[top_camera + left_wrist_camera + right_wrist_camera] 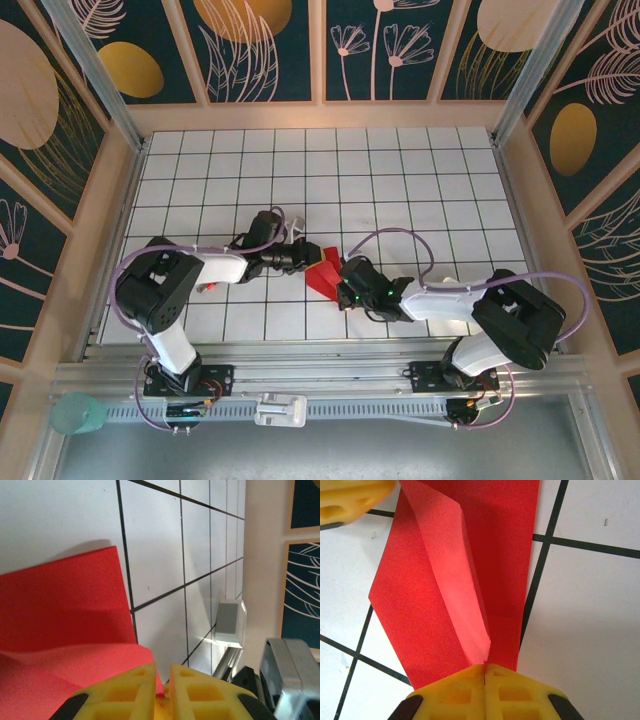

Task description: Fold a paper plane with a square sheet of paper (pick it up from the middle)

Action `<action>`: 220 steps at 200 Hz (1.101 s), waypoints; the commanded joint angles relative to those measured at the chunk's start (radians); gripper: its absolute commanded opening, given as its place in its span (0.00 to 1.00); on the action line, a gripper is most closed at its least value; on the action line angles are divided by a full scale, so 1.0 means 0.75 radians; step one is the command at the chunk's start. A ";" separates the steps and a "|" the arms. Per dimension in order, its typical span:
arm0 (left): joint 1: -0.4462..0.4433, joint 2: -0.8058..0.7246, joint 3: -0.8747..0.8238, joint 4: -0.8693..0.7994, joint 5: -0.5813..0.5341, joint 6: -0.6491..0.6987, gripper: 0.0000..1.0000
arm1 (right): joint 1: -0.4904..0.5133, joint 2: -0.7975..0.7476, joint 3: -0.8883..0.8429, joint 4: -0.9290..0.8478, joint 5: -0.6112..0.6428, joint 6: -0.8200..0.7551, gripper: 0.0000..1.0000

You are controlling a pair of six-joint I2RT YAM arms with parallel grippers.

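The square sheet of paper (323,272) is a small creased red shape on the white grid table (400,190), between the two grippers. In the right wrist view the red paper (470,555) has a raised fold running towards my right gripper (485,667), whose yellow jaws are shut on its near end. My right gripper (342,278) is at the paper's right side. My left gripper (305,258) is at its left edge. In the left wrist view the left gripper (162,672) has its jaws a narrow gap apart, with a corner of the paper (65,605) lying in that gap.
Wooden walls (130,170) enclose the table on three sides. A metal rail (320,385) runs along the near edge, with a teal cup (78,413) at its left and a white clip (280,410) in the middle. A clear block (231,622) is mounted on my left gripper.
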 commanded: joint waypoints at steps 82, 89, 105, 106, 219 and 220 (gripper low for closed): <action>0.008 0.188 0.053 -0.049 -0.077 0.107 0.05 | 0.025 -0.018 -0.018 -0.004 0.030 -0.020 0.11; 0.008 0.195 0.047 -0.049 -0.076 0.110 0.03 | 0.022 -0.024 -0.015 -0.004 0.024 -0.023 0.12; 0.008 0.203 0.027 -0.036 -0.077 0.115 0.00 | 0.013 -0.036 -0.010 0.006 -0.006 -0.023 0.15; 0.007 0.203 0.026 -0.034 -0.077 0.115 0.00 | 0.012 -0.036 -0.010 0.008 -0.008 -0.023 0.15; 0.007 0.207 -0.022 0.012 -0.063 0.109 0.00 | -0.134 -0.043 -0.046 0.148 -0.279 0.069 0.15; 0.008 0.207 -0.022 0.013 -0.063 0.108 0.00 | -0.134 -0.042 -0.046 0.148 -0.280 0.070 0.15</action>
